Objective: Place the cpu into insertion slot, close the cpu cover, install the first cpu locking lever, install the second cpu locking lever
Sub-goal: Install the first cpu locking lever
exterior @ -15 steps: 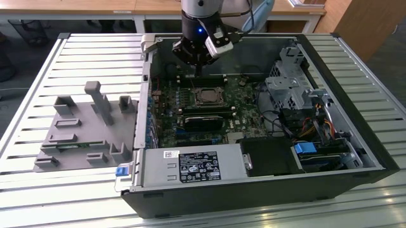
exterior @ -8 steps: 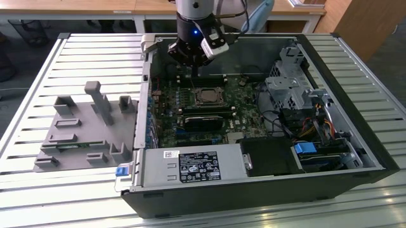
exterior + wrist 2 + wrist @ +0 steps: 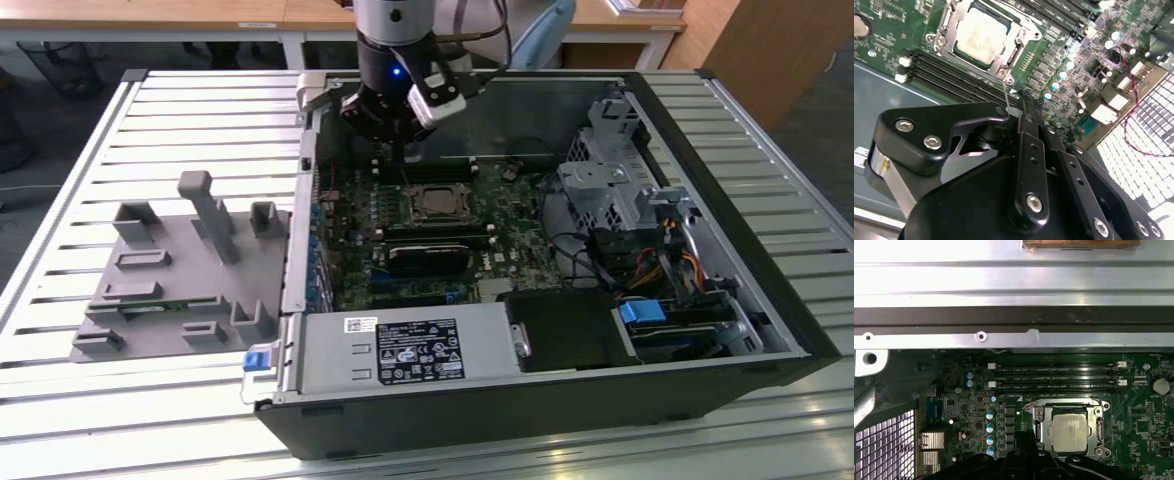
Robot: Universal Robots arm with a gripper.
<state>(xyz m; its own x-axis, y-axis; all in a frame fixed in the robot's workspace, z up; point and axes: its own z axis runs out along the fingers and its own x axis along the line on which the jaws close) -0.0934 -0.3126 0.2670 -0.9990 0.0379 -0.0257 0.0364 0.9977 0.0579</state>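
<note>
Hovering inside the open computer case [image 3: 747, 300] in the exterior view, the gripper [image 3: 400, 140] hangs at eleven o'clock of the cpu [image 3: 435, 203], which is seated in the insertion slot [image 3: 463, 203]. In the second wrist view, the jaws of the gripper [image 3: 1015, 111] are drawn together, and a thin locking lever [image 3: 1005, 92] reaches their tips. The cpu cover [image 3: 1021, 37] lies flat around the cpu [image 3: 979, 34]. In the first wrist view, the cpu [image 3: 1070, 431] sits framed by the cpu cover [image 3: 1040, 426], near the gripper [image 3: 1024, 436].

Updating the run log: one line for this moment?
cpu: seated | cover: down over cpu | gripper: above board, near cover corner
</note>
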